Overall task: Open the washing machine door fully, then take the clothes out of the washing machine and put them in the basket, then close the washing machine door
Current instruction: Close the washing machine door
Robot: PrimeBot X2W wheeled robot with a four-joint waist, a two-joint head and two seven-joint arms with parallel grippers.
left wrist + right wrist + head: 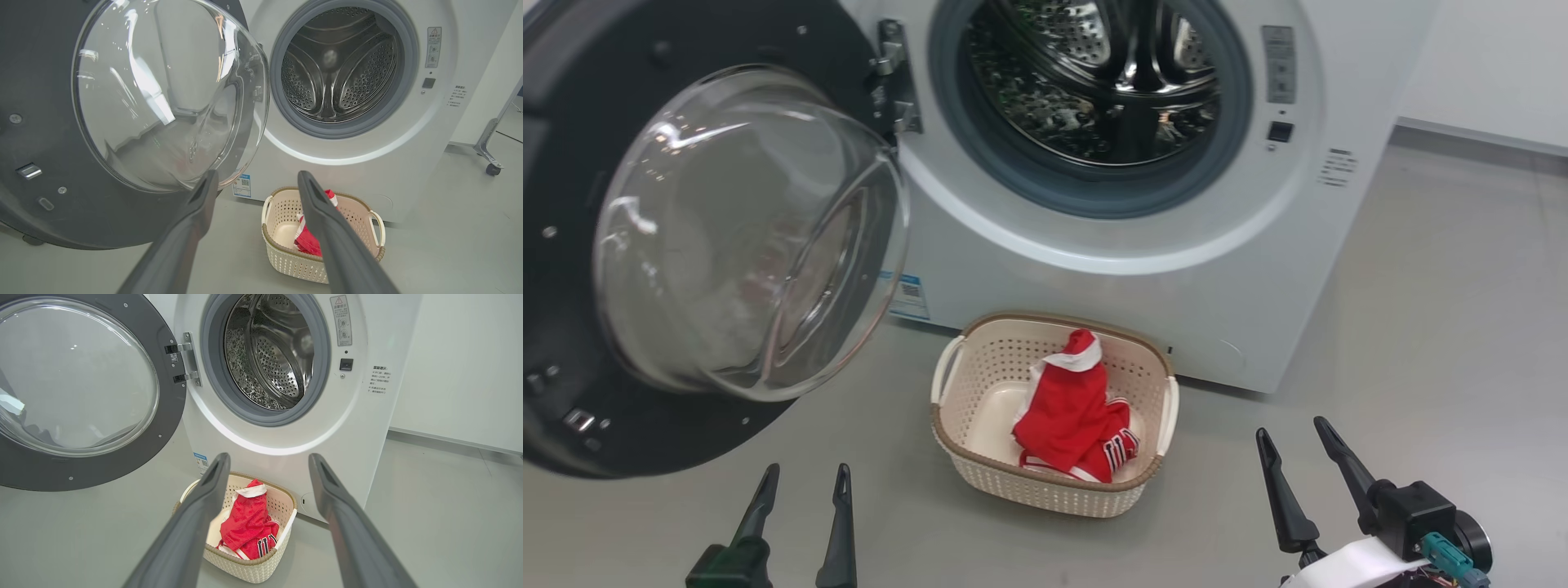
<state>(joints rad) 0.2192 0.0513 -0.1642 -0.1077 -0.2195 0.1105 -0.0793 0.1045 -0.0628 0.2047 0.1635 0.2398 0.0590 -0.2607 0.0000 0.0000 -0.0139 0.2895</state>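
Red jersey in the basket, washer door swung wide, both my pincers empty.

The small cream perforated plastic basket with a brown rim [1045, 490] sits on the grey floor [1421, 327], ahead of my fingers and between my left pincer [806, 469] and right pincer [1290, 426]. In it lie the bright red jersey clothes with white trim [1066, 416], crumpled, their far end propped up towards the basket's far wall. Just beyond the basket stands the big white front-loading washing machine [1094, 286], showing its perforated steel drum [1094, 82]. The round black-rimmed door with its bulging glass bowl [743, 237] hangs open above and ahead of my left pincer. Both pincers are spread wide, grip nothing and are clear of the basket.
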